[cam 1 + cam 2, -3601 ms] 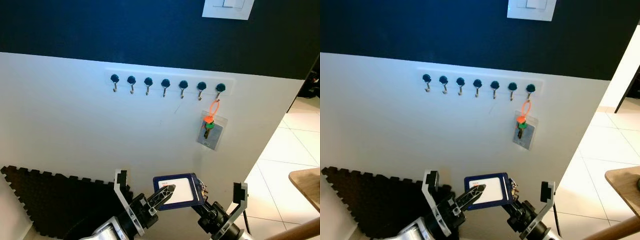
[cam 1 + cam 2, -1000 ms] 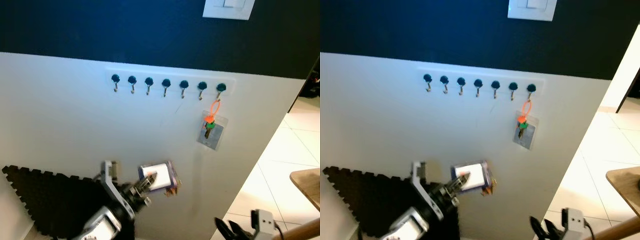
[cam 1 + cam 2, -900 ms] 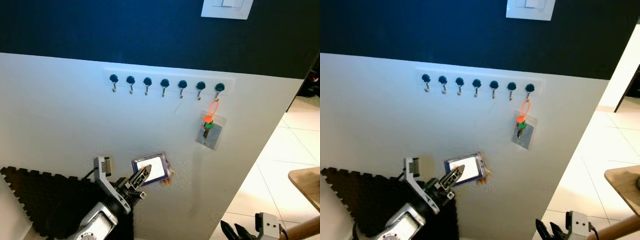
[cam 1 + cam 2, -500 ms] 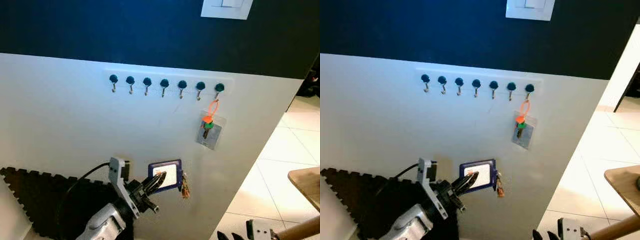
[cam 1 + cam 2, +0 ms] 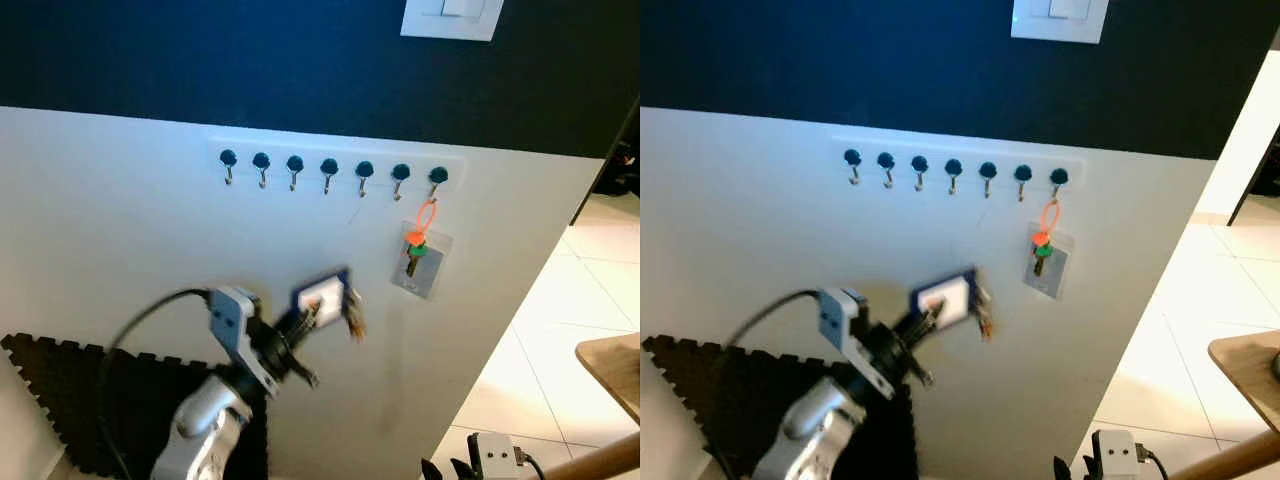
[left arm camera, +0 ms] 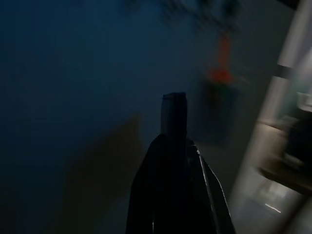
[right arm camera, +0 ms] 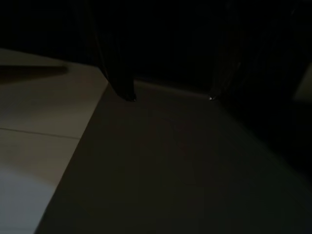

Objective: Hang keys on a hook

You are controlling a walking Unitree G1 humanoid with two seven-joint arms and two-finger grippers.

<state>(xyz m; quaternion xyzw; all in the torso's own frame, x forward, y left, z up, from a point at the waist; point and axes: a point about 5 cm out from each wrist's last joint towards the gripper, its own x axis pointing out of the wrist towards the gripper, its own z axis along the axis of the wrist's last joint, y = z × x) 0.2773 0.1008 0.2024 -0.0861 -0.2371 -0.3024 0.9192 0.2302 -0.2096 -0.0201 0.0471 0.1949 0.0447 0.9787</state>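
A white rail (image 5: 335, 152) on the white wall (image 5: 120, 230) carries seven small metal hooks (image 5: 328, 184) with round dark knobs, set in an even row. From the hook at the rail's right end hangs an orange loop (image 5: 428, 214) holding a green-headed key (image 5: 413, 256) that lies against a clear plastic sleeve (image 5: 421, 263) — soft-edged and rectangular, with a pale card inside it. Below the rail, under its middle hooks and left of that sleeve, the left gripper (image 5: 309, 318) is raised off the wall with its black fingers pinched on a dark blue-framed card holder (image 5: 322, 294), which has a white insert in its window; a small bunch of keys (image 5: 353, 317) dangles from the holder's right edge, blurred, clear of every hook. A black cable (image 5: 140, 325) arcs over the silver left arm. Low and to the left of the rail, a black foam mat (image 5: 90, 400) with a toothed, jigsaw edge leans at the wall's foot. Above the rail, on the dark band of wall, sits a white switch plate (image 5: 450, 17). The right gripper (image 5: 447, 469) hangs low, well below and right of the rail; its fingers are apart.
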